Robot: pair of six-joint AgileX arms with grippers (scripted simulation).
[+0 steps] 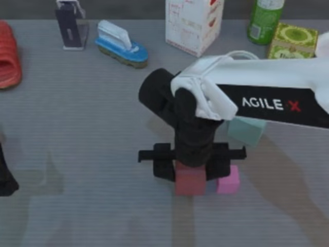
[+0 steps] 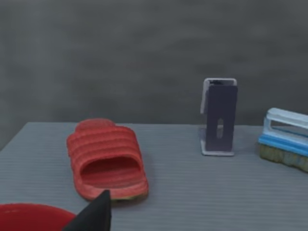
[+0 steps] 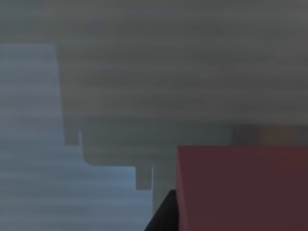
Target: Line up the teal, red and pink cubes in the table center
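Near the table's (image 1: 92,128) middle, the red cube (image 1: 189,184) stands under my right gripper (image 1: 190,172), which reaches straight down and is shut on it, one finger at each side. In the right wrist view a dark fingertip (image 3: 166,214) presses against the red cube's (image 3: 240,187) side. The small pink cube (image 1: 227,180) sits just right of the red one. The pale teal cube (image 1: 248,131) lies behind them, partly hidden under the right arm. My left gripper (image 1: 5,180) is parked open at the table's left edge; one fingertip (image 2: 96,214) shows in its wrist view.
Along the back stand a red slipper (image 1: 7,54), a dark phone stand (image 1: 70,28), a blue brush (image 1: 122,43), a white carton (image 1: 194,23), a green bottle (image 1: 264,20) and a green-yellow box (image 1: 291,41). A red rim (image 2: 29,216) shows by the left gripper.
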